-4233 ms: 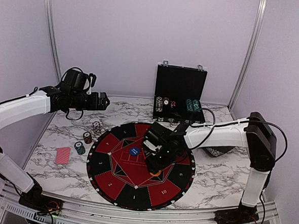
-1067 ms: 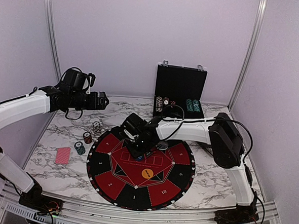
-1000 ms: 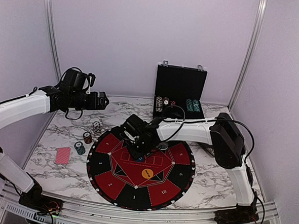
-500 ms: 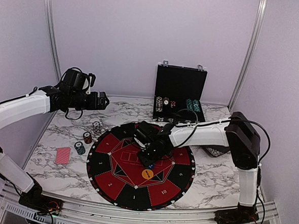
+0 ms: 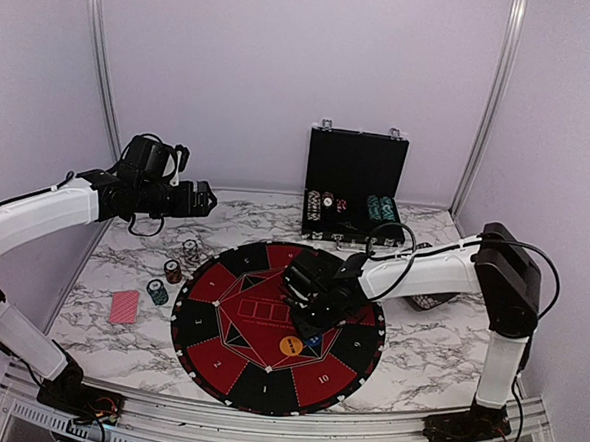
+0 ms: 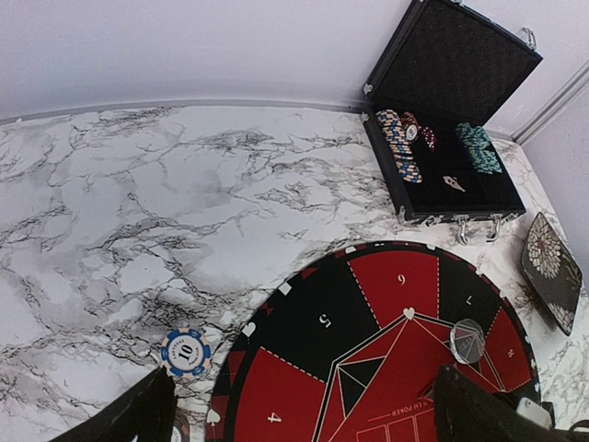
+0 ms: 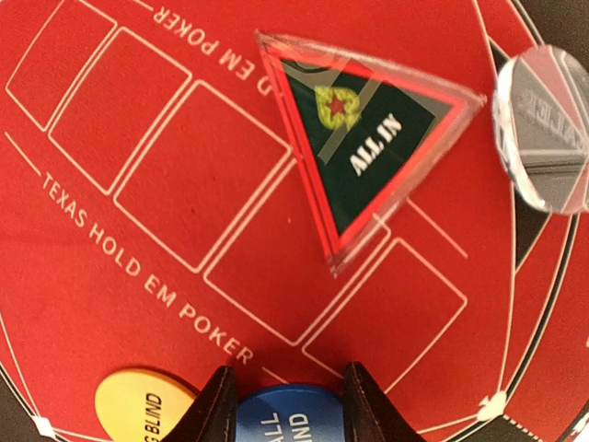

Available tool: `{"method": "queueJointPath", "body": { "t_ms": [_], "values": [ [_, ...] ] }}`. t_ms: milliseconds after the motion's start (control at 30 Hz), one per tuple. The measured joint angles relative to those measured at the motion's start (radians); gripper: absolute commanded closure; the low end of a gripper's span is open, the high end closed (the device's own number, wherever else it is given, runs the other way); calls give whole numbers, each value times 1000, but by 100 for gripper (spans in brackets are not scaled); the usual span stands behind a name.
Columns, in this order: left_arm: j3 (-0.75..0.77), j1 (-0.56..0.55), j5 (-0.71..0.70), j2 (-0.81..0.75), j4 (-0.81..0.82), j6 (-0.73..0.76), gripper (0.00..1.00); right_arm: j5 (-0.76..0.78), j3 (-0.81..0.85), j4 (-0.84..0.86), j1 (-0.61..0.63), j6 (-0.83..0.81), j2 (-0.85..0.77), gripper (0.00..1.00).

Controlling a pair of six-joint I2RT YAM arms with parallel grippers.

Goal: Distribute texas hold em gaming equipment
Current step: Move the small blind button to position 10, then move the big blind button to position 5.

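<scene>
My right gripper (image 5: 312, 325) (image 7: 287, 387) is low over the middle of the mat, shut on a blue button disc (image 7: 290, 422) (image 5: 313, 339). An orange disc (image 5: 289, 345) (image 7: 143, 405) lies flat just to its left. A clear triangular "ALL IN" marker (image 7: 368, 147) and a clear round disc (image 7: 548, 129) (image 6: 467, 341) rest on the mat farther back. White (image 5: 190, 246), red (image 5: 173, 271) and teal (image 5: 157, 292) chip stacks and a red-backed card (image 5: 124, 307) sit left of the mat. Above them my left gripper (image 5: 208, 202) (image 6: 308, 424) hangs open and holds nothing.
The round red-and-black mat (image 5: 217, 352) (image 6: 368, 295) fills the table's middle. An open black case (image 5: 355, 190) (image 6: 451, 120) with more chips stands at the back. A black patterned dish (image 6: 550, 267) lies right of the mat, partly under my right arm.
My right gripper has carried the blue disc from the mat's upper left-middle down and to the right, ending beside the orange disc. The left arm has not moved.
</scene>
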Motion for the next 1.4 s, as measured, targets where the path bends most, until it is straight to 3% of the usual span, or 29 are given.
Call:
{"method": "queueJointPath", "body": {
  "t_ms": [633,933,1400],
  "values": [
    [0,0,16,0,0,-9,1,-9,-79,-5,36,63,-62,62],
    [0,0,22,0,0,-13,1,24,-48,-50,44,27,-52,50],
    [0,0,24,0,0,-13,1,96,34,-127,55,-64,-63,56]
  ]
}}
